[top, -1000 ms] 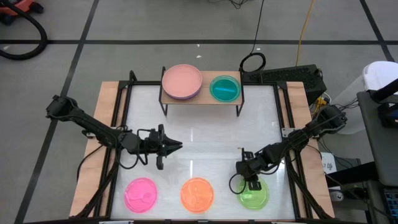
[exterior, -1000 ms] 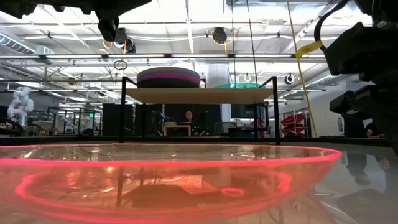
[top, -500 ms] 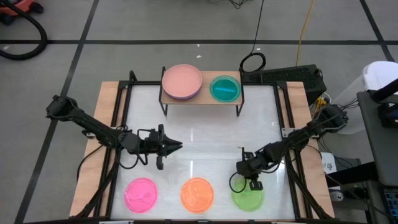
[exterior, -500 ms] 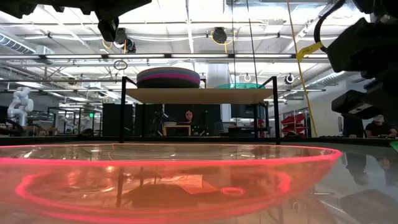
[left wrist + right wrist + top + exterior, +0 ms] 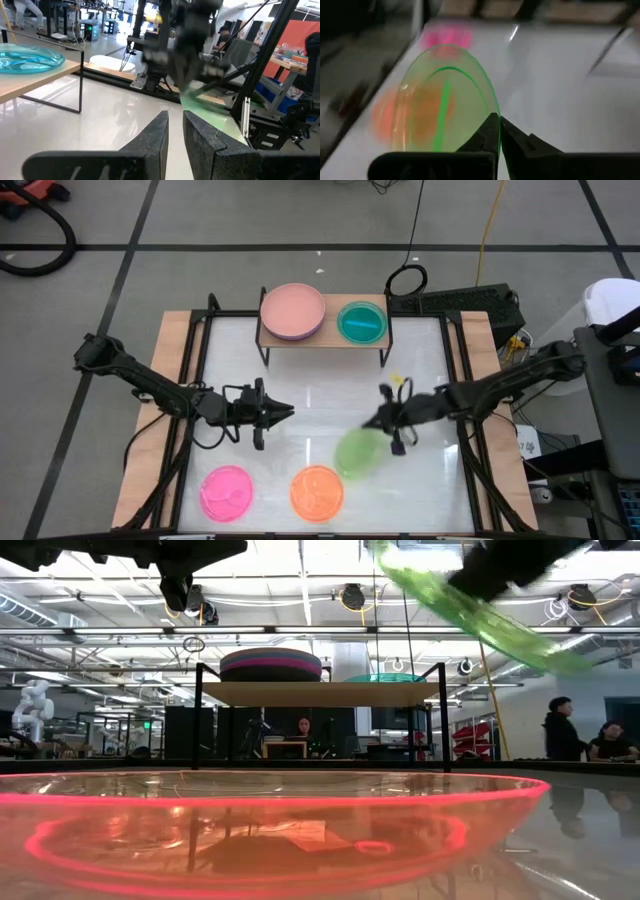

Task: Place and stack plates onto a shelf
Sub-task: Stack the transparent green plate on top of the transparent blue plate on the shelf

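Although two translucent plates wait at the near edge of the counter [image 5: 430, 350], the job looks roughly half done. The pink plate [image 5: 226, 492] and the orange plate [image 5: 317, 492] lie flat side by side there, well apart from either arm, and both must yet go up onto the shelf.

A little farther in, the right pincer [image 5: 383, 420] is clamped on the rim of the green plate [image 5: 357, 452], which hangs tilted above the counter between the orange plate and the shelf (the right wrist view shows the two fingers pressed together over the plate's edge, with the orange and pink plates blurred beyond it). The low view shows it slanting high above the level of the shelf board. Level with it on the other side, the left pincer [image 5: 283, 413] hovers over the counter holding nothing, its fingers nearly together with only a thin slit between them.

At the far edge stands the shelf [image 5: 325, 338], already carrying a stack of larger plates [image 5: 292, 311] topped by a dusty-pink one, and just beside it the cyan plate [image 5: 360, 321]. My guess is the green plate belongs on the cyan one.
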Motion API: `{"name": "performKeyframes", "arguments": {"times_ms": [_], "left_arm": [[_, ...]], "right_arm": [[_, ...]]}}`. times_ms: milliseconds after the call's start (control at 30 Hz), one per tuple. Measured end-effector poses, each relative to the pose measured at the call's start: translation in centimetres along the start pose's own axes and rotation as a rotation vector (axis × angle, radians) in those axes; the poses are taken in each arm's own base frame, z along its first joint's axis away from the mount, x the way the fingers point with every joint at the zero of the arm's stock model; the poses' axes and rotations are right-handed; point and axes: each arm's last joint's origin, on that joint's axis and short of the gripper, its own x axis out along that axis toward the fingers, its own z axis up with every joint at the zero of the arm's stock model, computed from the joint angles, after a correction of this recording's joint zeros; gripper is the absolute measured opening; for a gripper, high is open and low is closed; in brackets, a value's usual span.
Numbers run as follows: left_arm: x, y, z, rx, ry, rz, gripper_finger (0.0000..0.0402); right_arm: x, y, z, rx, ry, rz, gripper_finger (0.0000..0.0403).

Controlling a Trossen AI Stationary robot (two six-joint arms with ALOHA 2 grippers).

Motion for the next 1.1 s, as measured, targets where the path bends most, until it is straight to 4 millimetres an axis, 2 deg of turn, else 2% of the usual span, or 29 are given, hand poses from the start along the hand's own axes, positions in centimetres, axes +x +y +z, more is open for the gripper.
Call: {"name": "performKeyframes", "arguments": {"times_ms": [133,300,467,633,733,900,1100], "left_arm": [[0.0,0.0,0.0,0.0,0.0,0.0,0.0062],[0.0,0.0,0.0,-0.002,0.0,0.0,0.0062],[0.0,0.0,0.0,0.009,0.0,0.0,0.0062],[0.0,0.0,0.0,0.02,-0.001,0.002,0.0062],[0.1,0.1,0.0,0.02,-0.002,0.007,0.0062],[0.2,0.4,0.1,0.02,-0.005,0.019,0.0062],[0.2,0.5,0.1,0.021,-0.005,0.024,0.0062]], "right_arm": [[-1.9,-2.0,2.7,0.03,-0.255,-0.204,0.0],[-4.1,-4.7,4.5,0.074,-0.428,-0.416,0.0],[-5.9,-8.0,4.8,0.141,-0.484,-0.641,0.0],[-7.2,-12.2,4.4,0.229,-0.499,-0.823,0.0],[-7.8,-14.8,3.8,0.31,-0.514,-0.821,0.0],[-8.8,-18.9,3.4,0.5,-0.557,-0.661,0.0],[-8.6,-22.4,3.8,0.583,-0.465,-0.542,0.0]]}}
